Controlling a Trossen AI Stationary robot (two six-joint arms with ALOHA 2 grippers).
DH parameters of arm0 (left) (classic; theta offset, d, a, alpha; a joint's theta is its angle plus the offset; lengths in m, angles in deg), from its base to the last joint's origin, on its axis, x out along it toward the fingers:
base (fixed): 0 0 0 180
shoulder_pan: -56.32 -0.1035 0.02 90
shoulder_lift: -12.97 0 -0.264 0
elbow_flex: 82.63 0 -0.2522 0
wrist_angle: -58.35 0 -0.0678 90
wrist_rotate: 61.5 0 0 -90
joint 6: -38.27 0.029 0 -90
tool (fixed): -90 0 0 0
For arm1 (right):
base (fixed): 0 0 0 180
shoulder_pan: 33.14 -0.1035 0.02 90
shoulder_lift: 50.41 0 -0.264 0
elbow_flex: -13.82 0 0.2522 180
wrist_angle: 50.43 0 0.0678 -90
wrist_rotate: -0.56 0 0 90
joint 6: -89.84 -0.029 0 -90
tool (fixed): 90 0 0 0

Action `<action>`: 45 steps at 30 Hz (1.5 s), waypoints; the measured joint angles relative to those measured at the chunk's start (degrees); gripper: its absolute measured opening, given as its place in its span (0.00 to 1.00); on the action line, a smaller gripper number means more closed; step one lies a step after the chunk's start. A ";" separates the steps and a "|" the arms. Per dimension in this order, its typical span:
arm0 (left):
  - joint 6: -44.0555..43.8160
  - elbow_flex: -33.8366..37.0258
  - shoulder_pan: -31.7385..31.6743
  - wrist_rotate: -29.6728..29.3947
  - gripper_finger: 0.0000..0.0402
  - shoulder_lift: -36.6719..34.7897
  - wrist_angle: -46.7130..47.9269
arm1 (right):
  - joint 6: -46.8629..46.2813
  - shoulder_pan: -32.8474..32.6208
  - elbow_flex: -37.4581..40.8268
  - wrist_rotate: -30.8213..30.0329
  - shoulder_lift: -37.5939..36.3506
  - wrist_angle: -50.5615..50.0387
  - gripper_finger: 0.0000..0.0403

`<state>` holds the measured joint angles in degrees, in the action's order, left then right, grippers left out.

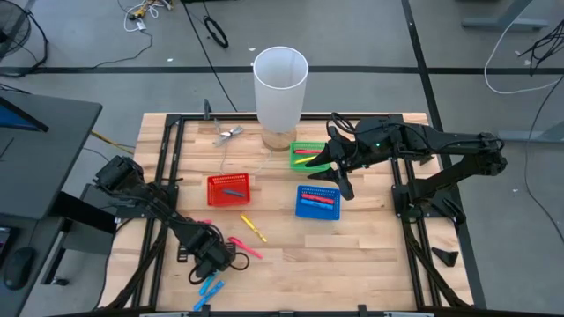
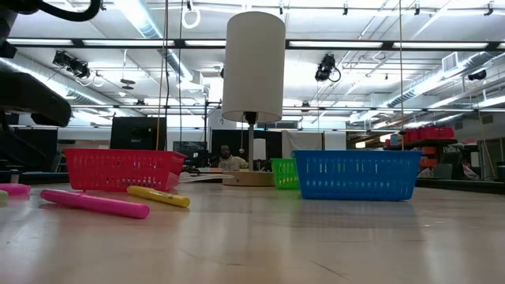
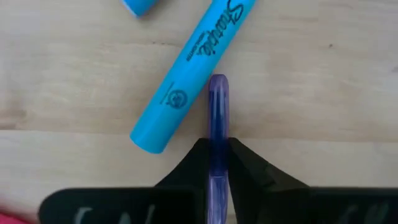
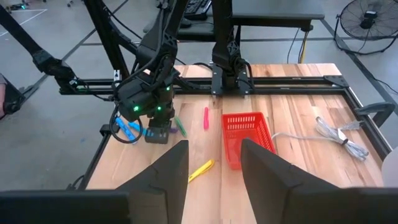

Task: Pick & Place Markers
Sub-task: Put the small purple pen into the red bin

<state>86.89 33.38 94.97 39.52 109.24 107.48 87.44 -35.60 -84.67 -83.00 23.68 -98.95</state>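
My left gripper (image 1: 211, 257) is low over the table's near left part, shut on a thin purple marker (image 3: 217, 118). A light blue marker (image 3: 189, 74) lies on the wood right beside it. More markers lie loose: yellow (image 1: 253, 227), pink (image 1: 246, 247) and light blue (image 1: 209, 287). The yellow (image 2: 158, 196) and pink (image 2: 95, 203) ones also show in the low view. My right gripper (image 4: 214, 165) is open and empty, raised between the green basket (image 1: 308, 157) and the blue basket (image 1: 317, 201). My left gripper pinches the purple marker's shaft (image 3: 217, 146) between its two fingers (image 3: 252, 168), coming from above and pointing down at the table. The marker lies along the fingers, its free end (image 3: 217, 81) sticking out past them. Whether it rests on the wood, I cannot tell.
The red basket (image 1: 229, 189), green basket and blue basket each hold markers. A tall white cylinder (image 1: 280, 88) stands at the far middle on a wooden base. A grey cable bundle (image 1: 227, 134) lies at the far left. Bare wood lies along the near right.
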 joint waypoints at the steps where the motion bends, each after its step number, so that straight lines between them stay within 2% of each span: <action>1: 0.00 0.00 0.02 0.00 0.09 0.00 -0.04 | -0.06 0.00 -0.02 0.01 0.00 0.00 0.36; 4: -0.02 -0.02 0.09 -0.38 0.09 0.00 -0.04 | -0.11 0.00 -0.01 0.02 0.02 0.00 0.36; 10: 0.00 -0.88 0.55 -6.03 0.09 -1.86 1.67 | -0.11 0.00 0.00 0.02 0.02 0.02 0.36; 25: -2.09 -9.57 0.50 -10.03 0.09 -10.18 17.88 | 2.45 0.01 -0.01 0.00 0.04 0.04 0.36; 38: -16.42 -21.56 1.26 -11.41 0.09 -10.88 28.28 | 2.89 0.00 0.00 0.00 0.04 0.02 0.36; 45: -34.10 -22.93 0.80 -12.39 0.09 -10.88 28.11 | 2.91 0.00 0.00 0.00 0.04 0.02 0.36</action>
<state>52.79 10.45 95.77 27.13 98.36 135.60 90.35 -35.60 -84.67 -83.00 23.72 -98.93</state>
